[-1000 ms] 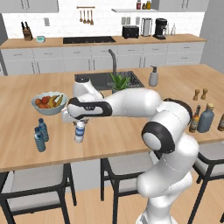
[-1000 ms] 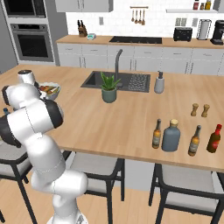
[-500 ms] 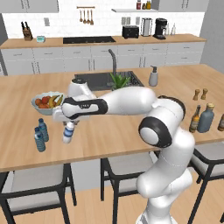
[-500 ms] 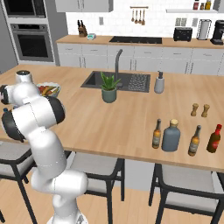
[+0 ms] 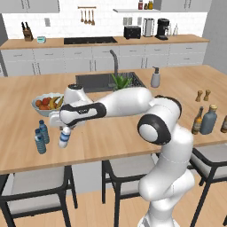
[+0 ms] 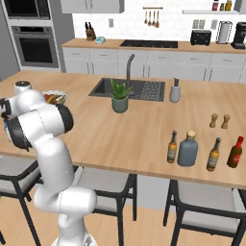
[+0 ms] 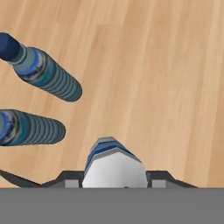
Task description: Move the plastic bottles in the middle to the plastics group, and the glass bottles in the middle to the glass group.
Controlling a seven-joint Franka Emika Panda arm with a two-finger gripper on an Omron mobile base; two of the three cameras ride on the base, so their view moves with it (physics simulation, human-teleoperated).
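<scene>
White-capped bottle (image 5: 64,137) carried left since a second ago, held between fingers (image 7: 73,178), hanging above bench (image 5: 17,146) just beside two blue bottles (image 5: 41,137). Set-down due; glass bottles (image 6: 187,149) unmoved.

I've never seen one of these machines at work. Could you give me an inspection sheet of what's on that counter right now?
Surface: wooden island counter.
Job's things: white-capped bottle held beside two blue-capped bottles; grey-blue bottle and amber bottle waiting with two more bottles at the far end.
Clutter: fruit bowl, potted plant, soap dispenser, two wooden shakers.
Grippers: gripper shut on the white-capped bottle.
Cables: nothing seen.
Surroundings: sink, stools, rear cabinets.
</scene>
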